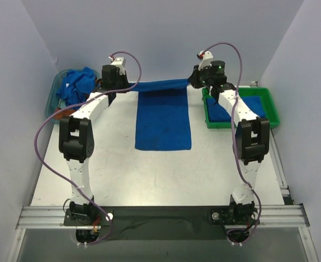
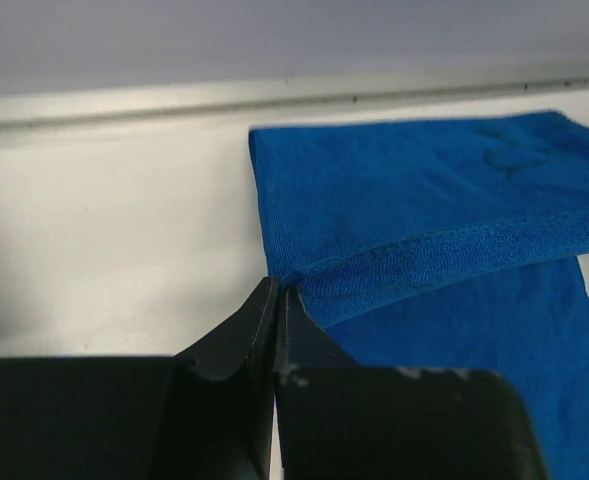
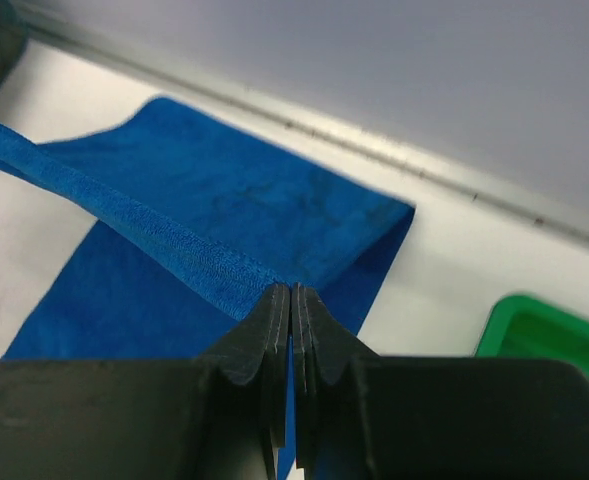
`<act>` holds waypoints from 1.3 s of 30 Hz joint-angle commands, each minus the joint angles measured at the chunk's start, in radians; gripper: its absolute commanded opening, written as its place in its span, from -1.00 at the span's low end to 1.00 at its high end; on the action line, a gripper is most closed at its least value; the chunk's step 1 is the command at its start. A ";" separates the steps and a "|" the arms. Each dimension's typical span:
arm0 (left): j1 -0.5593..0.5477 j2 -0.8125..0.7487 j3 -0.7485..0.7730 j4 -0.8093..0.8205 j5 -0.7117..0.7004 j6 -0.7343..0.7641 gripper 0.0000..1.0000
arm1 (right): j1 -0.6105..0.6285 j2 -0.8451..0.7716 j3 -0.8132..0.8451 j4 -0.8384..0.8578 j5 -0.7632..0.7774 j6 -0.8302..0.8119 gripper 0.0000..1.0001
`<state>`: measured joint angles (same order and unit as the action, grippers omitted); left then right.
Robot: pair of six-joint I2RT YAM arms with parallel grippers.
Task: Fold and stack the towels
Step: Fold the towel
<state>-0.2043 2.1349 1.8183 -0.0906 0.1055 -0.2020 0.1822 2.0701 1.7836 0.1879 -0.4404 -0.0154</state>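
Observation:
A blue towel [image 1: 163, 117] lies spread on the white table, its far edge lifted off the surface. My left gripper [image 1: 118, 87] is shut on the towel's far left corner [image 2: 292, 283]. My right gripper [image 1: 197, 82] is shut on the far right corner [image 3: 274, 280]. The raised hem stretches between the two grippers as a taut band [image 1: 159, 84]. A folded blue towel [image 1: 255, 103] lies in the green tray [image 1: 269, 106] at the right. A heap of crumpled blue towels [image 1: 77, 86] sits in a clear bin at the far left.
The clear bin [image 1: 55, 93] stands at the far left corner, next to my left arm. The green tray's corner shows in the right wrist view [image 3: 554, 330]. The back wall runs just behind the towel. The table's near half is bare white surface [image 1: 160, 174].

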 commanded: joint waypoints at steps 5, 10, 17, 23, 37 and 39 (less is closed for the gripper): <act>0.008 -0.210 -0.255 0.111 0.131 -0.083 -1.00 | -0.024 -0.189 -0.246 0.032 -0.011 0.084 -1.00; -0.006 -0.271 -0.332 0.051 0.155 -0.096 -1.00 | -0.032 -0.277 -0.400 0.013 -0.008 0.095 -1.00; -0.052 -0.424 -0.456 0.002 0.148 -0.125 -1.00 | -0.032 -0.451 -0.567 -0.008 0.008 0.100 -1.00; -0.118 -0.524 -0.592 -0.047 0.033 -0.120 -1.00 | -0.030 -0.545 -0.689 -0.059 0.011 0.111 -1.00; -0.112 -0.356 -0.746 -0.185 -0.006 -0.280 -1.00 | -0.032 -0.346 -0.837 -0.182 -0.081 0.348 -1.00; -0.112 -0.357 -0.754 -0.227 -0.018 -0.301 -1.00 | -0.033 -0.331 -0.842 -0.183 -0.069 0.361 -1.00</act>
<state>-0.3302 1.7916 1.0454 -0.2546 0.1413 -0.4652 0.1577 1.7370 0.9440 0.0292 -0.5133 0.2932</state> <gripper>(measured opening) 0.084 0.028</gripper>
